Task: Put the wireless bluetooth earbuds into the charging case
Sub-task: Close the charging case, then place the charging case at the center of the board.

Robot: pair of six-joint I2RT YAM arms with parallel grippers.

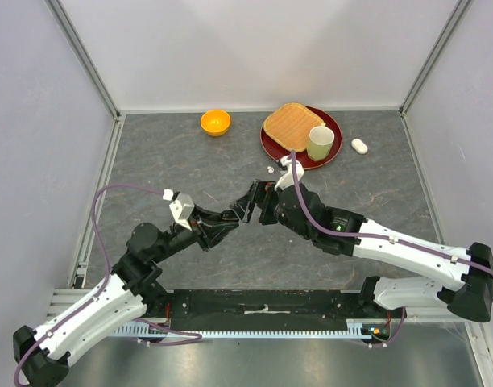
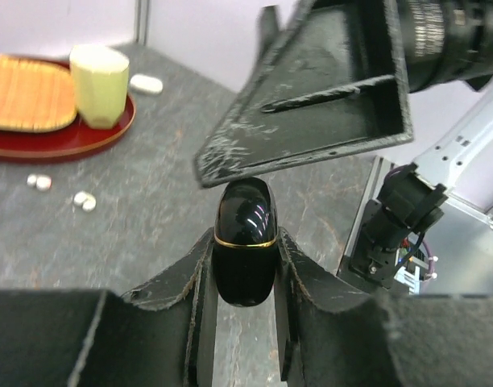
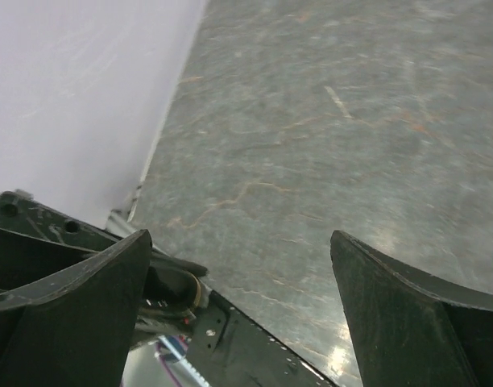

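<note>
nearly tip-to-tip: left hand, right hand

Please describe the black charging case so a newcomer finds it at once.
Near the middle of the grey table, the left gripper is shut on a glossy black oval charging case with a thin gold seam. The other case, right of the red plate, is white.

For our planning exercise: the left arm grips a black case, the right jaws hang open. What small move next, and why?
Probably the right jaws should grip the top of the case to open it: left jaws clamp its lower half, it is shut, earbuds lie loose.
</note>
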